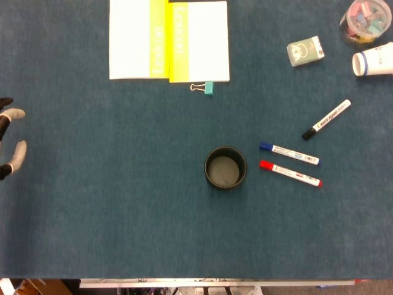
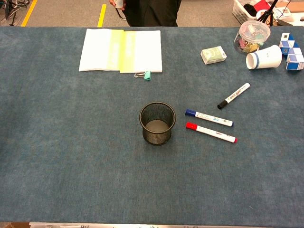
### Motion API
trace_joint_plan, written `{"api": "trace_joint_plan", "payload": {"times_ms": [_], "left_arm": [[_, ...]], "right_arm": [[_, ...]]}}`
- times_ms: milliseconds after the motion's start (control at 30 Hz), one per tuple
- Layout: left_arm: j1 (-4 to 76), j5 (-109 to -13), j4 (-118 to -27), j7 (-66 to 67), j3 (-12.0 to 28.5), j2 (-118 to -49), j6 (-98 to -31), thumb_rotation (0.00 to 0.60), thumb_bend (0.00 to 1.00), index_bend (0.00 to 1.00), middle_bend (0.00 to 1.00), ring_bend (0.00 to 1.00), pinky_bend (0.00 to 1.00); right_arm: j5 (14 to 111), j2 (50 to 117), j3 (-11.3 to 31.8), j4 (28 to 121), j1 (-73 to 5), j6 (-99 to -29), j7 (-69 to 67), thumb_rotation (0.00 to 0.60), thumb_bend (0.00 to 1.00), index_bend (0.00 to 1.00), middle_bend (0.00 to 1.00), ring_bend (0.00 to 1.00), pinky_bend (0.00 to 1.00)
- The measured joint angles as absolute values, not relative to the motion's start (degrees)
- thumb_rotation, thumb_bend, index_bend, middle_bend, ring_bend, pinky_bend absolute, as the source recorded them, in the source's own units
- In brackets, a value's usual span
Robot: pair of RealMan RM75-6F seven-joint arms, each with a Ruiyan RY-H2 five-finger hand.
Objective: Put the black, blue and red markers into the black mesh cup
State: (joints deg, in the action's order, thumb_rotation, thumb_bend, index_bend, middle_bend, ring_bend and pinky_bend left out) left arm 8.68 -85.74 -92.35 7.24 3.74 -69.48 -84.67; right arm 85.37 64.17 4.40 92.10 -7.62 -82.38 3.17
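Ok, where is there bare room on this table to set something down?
Bare cloth runs all along the near edge in front of the cup, and across the whole stretch between the cup and the left hand, below the notebook. Crowded: right of the cup by the markers, and the far right corner.

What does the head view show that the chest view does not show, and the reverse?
Only the head view shows the left hand, at the far left edge of the table, holding nothing, its fingers apart.

Only the chest view shows the blue-and-white cubes at the far right, the white basket beyond the table, and the floor with a person standing there.

Both show the black mesh cup, the black marker, blue marker and red marker lying on the table to the right of it, the open notebook and the paper cup. The right hand appears in neither.
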Motion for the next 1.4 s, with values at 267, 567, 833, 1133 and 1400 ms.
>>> {"api": "trace_joint_plan", "payload": {"times_ms": [267,567,833,1133,1400], "left_arm": [[8.6,-85.8,-92.4,7.6,3.6,-69.7,-84.8,0.6,0.36,0.31,0.21,0.2,0.1],[8.7,-86.1,-92.7,7.6,3.7,-69.6,-84.9,0.6,0.36,0.31,0.21,0.2,0.1],[8.3,-86.1,-92.8,7.5,3.6,-69.4,-85.4,0.6,0.36,0.31,0.21,0.2,0.1],[7.0,-85.6,-93.0,6.8,3.7,-67.9,-87.1,0.6,0.36,0.31,0.21,0.2,0.1],[6.5,-85.4,-93.0,6.5,3.7,-67.6,-87.5,0.6,0.36,0.31,0.21,0.2,0.1]], "right_arm": [[86.4,63.6,3.8,92.0,-8.2,-81.2,2.6,0.6,0.0,0.41,0.31,0.04,0.0],[88.7,64.5,3.0,89.7,-10.2,-78.9,7.1,0.6,0.03,0.44,0.31,0.04,0.0],[90.1,69.8,2.6,83.7,-15.0,-72.4,8.4,0.6,0.07,0.47,0.31,0.04,0.0],[91.5,78.0,2.2,75.9,-20.5,-65.8,10.2,0.6,0.07,0.47,0.32,0.04,0.0],[91.8,84.6,2.5,68.9,-25.7,-61.1,12.4,0.6,0.14,0.48,0.32,0.04,0.0]]}}
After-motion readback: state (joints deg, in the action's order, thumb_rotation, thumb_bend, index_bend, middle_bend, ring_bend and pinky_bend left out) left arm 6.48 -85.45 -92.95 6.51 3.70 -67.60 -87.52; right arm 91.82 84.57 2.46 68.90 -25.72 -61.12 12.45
